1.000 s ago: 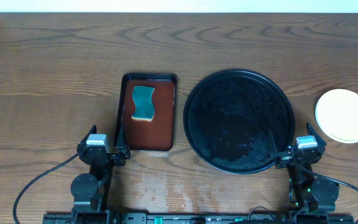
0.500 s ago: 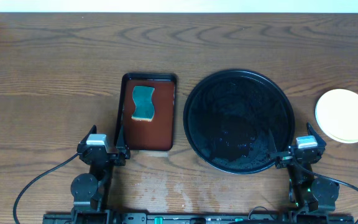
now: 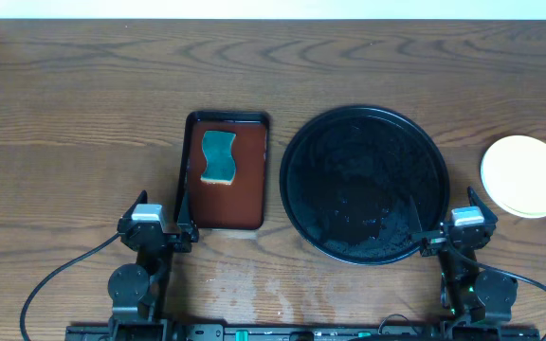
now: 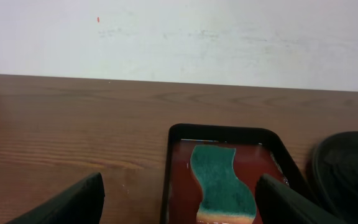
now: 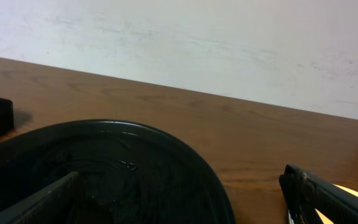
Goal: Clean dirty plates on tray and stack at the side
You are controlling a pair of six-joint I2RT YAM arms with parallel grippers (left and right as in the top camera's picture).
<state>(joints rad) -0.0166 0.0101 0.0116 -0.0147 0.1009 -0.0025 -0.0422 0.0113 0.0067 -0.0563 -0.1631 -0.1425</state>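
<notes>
Both wide open: left pincer (image 3: pixel 156 227), right pincer (image 3: pixel 455 230). Black tray (image 3: pixel 363 185) just ahead of right pincer; plates (image 3: pixel 525 176) stacked on bench (image 3: pixel 83 114) to its right.

We see a glossy black round tray (image 3: pixel 364 185) on a dark brown tabletop (image 3: pixel 83 114) streaked with wavy wood grain. Left of it, a reddish-brown tray (image 3: pixel 246 194) with a black rim holds a teal sponge (image 3: pixel 218 156) edged pale yellow. Right of it, the plate (image 3: pixel 525 176) is plain creamy yellow.
</notes>
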